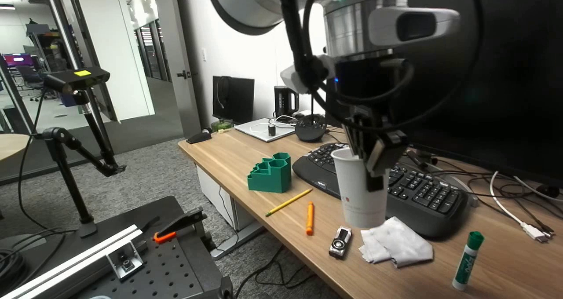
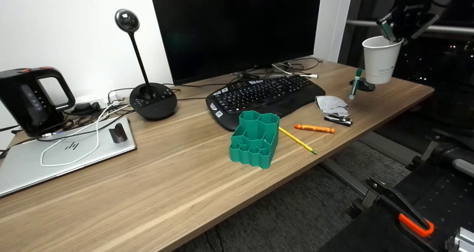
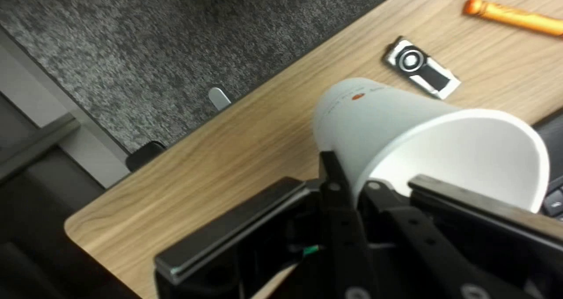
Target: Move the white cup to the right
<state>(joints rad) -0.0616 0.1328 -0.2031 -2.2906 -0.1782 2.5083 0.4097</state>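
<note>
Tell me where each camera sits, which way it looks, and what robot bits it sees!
Wrist view: rides behind the pincer, looking past it down at the white cup, desk and carpet; only the pincer shows.
An exterior view: sits near the green marker, facing along the desk to the kettle; arm and pincer loom close.
An exterior view: sits toward the kettle's end, facing across the desk to the monitor; the pincer and some arm show.
Both exterior views share the white cup, green holder and keyboard.

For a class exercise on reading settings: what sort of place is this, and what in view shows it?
Probably an office: a black keyboard lies on a wooden desk, in front of a large monitor with a dark screen.
</note>
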